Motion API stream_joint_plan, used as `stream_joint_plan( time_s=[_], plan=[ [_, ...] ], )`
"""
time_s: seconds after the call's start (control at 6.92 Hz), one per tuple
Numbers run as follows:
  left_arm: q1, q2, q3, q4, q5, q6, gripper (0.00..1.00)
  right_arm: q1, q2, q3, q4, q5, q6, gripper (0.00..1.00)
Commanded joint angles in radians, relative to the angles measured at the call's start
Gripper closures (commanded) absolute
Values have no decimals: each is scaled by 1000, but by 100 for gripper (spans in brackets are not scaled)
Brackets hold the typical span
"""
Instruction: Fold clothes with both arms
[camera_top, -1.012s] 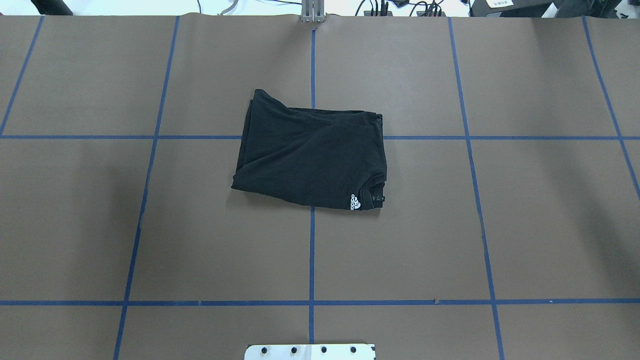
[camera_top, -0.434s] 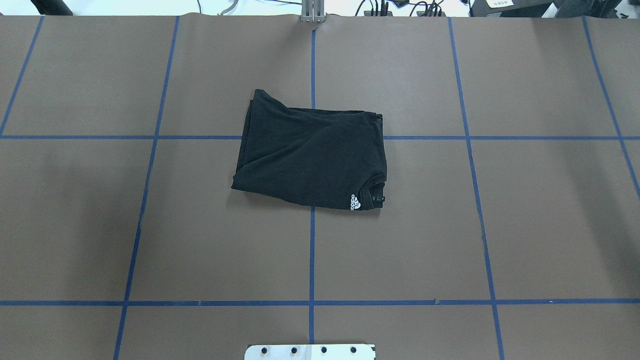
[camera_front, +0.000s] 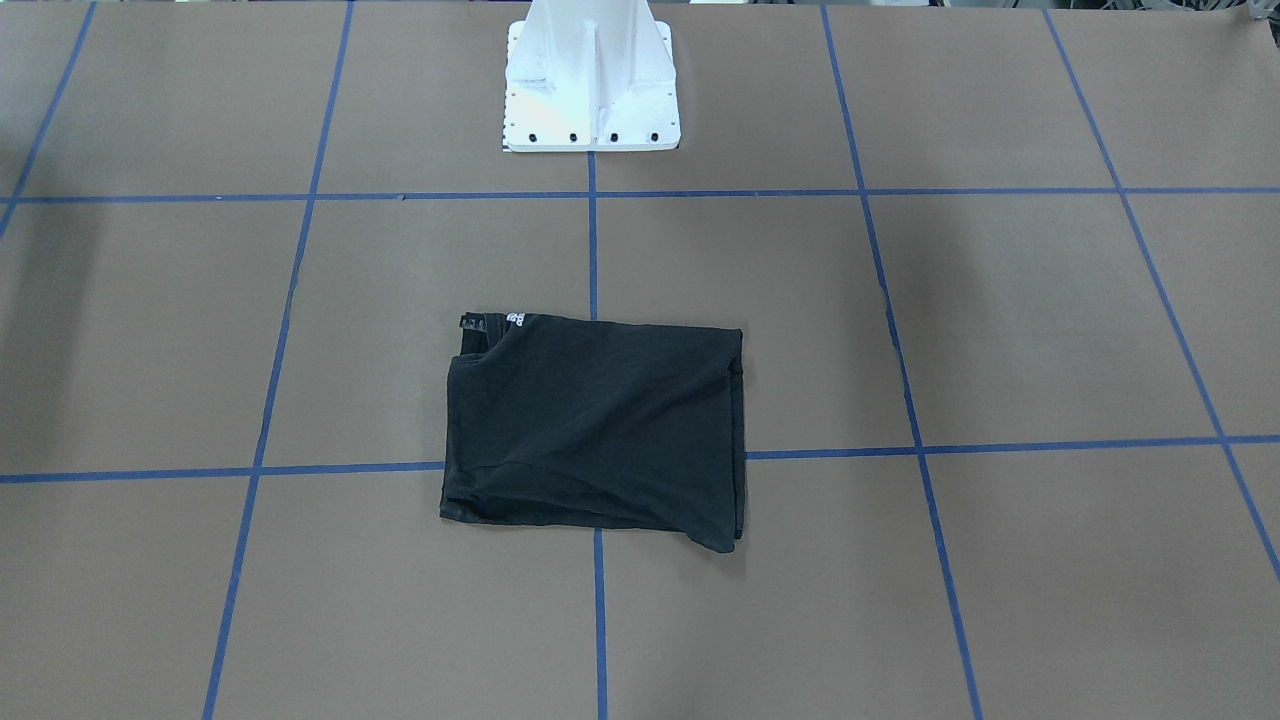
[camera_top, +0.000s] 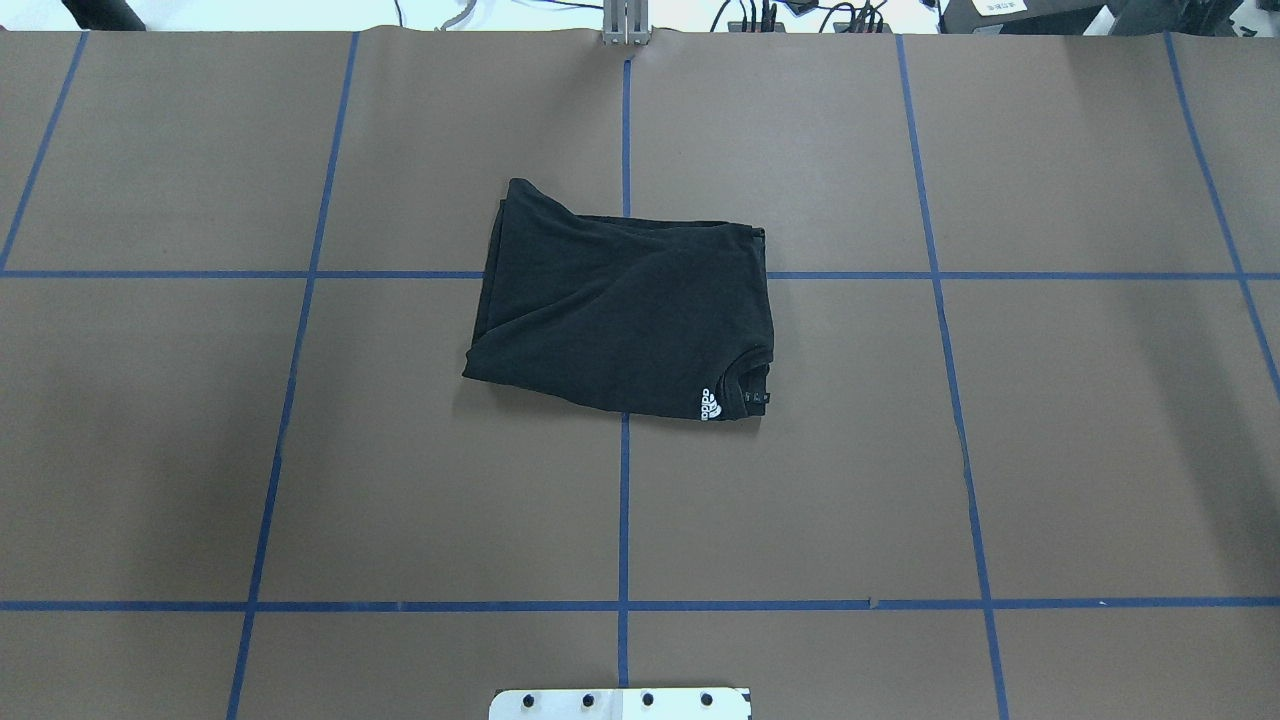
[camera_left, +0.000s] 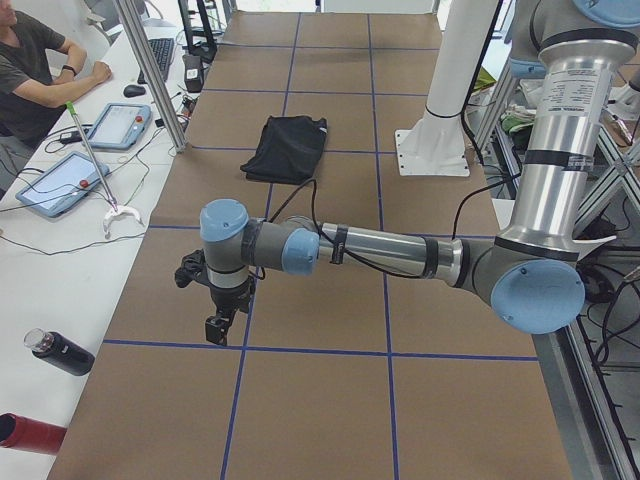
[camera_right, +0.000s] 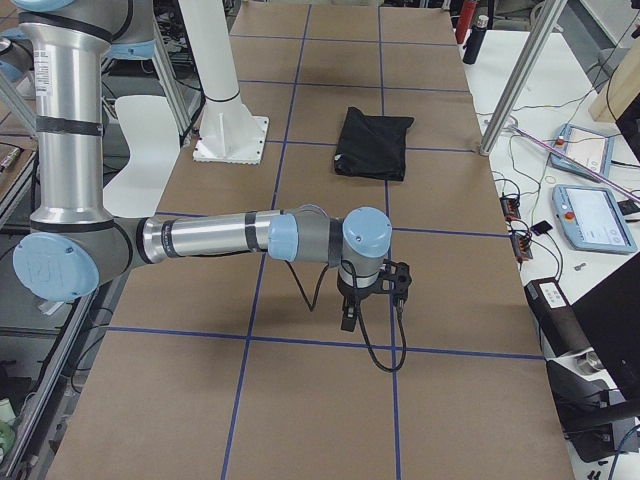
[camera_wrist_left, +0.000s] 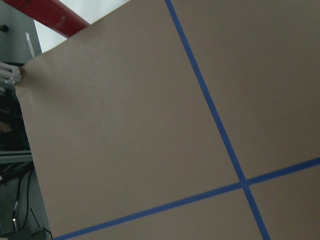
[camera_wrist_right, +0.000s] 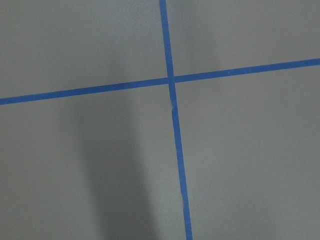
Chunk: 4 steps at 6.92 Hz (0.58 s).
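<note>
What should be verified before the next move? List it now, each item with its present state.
1. T-shirt folded into a compact stack mid-table: ok.
2. Stack edges flush: not ok; one far corner pokes out past the rest.
3. Left claw clear of the T-shirt, above bare brown paper: ok.
4. Right claw clear of the T-shirt: ok.
5. Either claw open or shut: cannot tell.
6. Nothing lying on the T-shirt: ok.

The T-shirt (camera_top: 620, 310) lies mid-table (camera_top: 1100, 450) across a crossing of tape lines (camera_top: 624, 500), in front of the pedestal base (camera_front: 590, 90). The left gripper (camera_left: 216, 333) hangs over the table's left end and the right gripper (camera_right: 348, 321) over its right end, both well apart from the T-shirt.
</note>
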Motion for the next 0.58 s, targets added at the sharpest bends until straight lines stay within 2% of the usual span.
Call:
stream_joint_plan(
  time_s=[0.0, 0.29, 0.43],
  plan=[
    [2, 77, -84, 64, -165, -5, 0, 1, -5, -2, 0, 27, -1, 0],
    [8, 66, -87, 188, -167, -6, 0, 1, -36, -4, -2, 47, -7, 0],
    [8, 67, -86, 189, -166, -6, 0, 1, -39, -5, -2, 50, -7, 0]
  ],
)
